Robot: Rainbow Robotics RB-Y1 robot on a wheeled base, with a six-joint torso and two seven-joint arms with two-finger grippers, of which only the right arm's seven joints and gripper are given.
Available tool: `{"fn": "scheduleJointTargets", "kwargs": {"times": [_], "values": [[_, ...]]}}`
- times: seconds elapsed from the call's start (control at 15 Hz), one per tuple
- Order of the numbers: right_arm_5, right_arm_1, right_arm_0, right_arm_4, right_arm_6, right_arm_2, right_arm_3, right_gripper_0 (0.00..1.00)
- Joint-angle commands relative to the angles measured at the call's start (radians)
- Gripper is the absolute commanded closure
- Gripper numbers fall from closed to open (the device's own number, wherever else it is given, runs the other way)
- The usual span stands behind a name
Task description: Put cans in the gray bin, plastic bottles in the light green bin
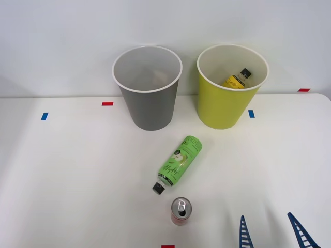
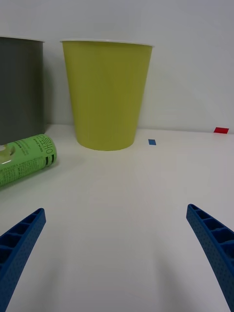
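Observation:
A small red can [image 1: 181, 211] with a silver top stands upright near the table's front edge. Just behind it a green-labelled plastic bottle [image 1: 177, 164] [image 2: 25, 158] lies on its side, black cap toward the front. The gray bin [image 1: 148, 87] [image 2: 19, 87] stands at the back, left of the light green bin [image 1: 231, 85] [image 2: 106, 92]. A yellow-labelled bottle [image 1: 237, 79] rests inside the light green bin. My right gripper [image 1: 274, 233] [image 2: 117, 253] is open at the front right, to the right of the can, holding nothing.
Small blue tape marks [image 1: 44, 116] [image 1: 251, 113] [image 2: 152, 142] and red ones [image 1: 107, 103] [image 1: 303, 90] [image 2: 221, 130] dot the white table [image 1: 77, 175]. A pale wall rises right behind the bins.

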Motion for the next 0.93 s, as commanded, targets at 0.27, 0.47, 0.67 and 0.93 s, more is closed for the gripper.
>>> {"fn": "scheduleJointTargets", "kwargs": {"times": [0.27, 0.47, 0.67, 0.93], "values": [[0.000, 0.000, 0.000, 0.000, 0.000, 0.000, 0.000, 0.00], [0.000, 0.000, 0.000, 0.000, 0.000, 0.000, 0.000, 0.00], [0.000, 0.000, 0.000, 0.000, 0.000, 0.000, 0.000, 0.00], [0.000, 0.000, 0.000, 0.000, 0.000, 0.000, 0.000, 0.00]]}}
